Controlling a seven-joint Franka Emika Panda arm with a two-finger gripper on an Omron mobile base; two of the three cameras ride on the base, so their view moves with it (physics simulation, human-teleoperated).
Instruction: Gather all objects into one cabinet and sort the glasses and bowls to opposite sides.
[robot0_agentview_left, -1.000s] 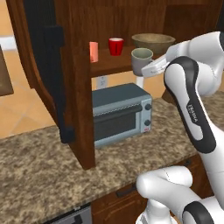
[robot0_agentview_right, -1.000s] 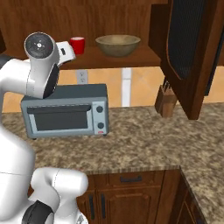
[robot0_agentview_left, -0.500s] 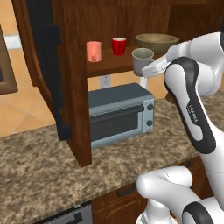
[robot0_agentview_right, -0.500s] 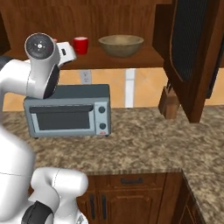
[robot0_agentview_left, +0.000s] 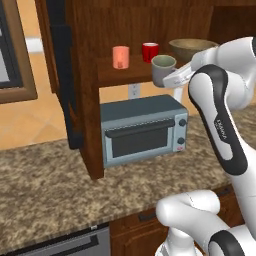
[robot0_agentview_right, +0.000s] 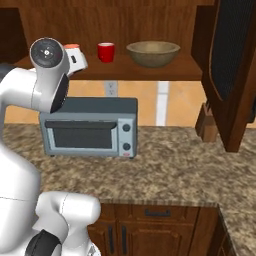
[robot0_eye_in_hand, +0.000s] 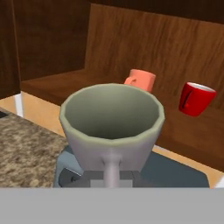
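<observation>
Now my jaws pinch the mug (robot0_agentview_left: 163, 69) by its handle, just off the shelf (robot0_agentview_left: 131, 71); next I set it beside the red cup (robot0_agentview_left: 150, 51).

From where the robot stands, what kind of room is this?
A kitchen, computer-rendered by the look of it: a toaster oven sits on a speckled stone counter, under a wooden wall cabinet holding cups and a bowl.

A speckled brown granite counter (robot0_agentview_right: 175, 160) runs across the kitchen, with dark wood base cabinets (robot0_agentview_right: 155, 227) below at 6 o'clock. A grey-blue toaster oven (robot0_agentview_left: 142, 129) stands against the peach wall (robot0_agentview_right: 182, 97). A wooden knife block (robot0_agentview_right: 207, 124) sits at 3 o'clock.
</observation>
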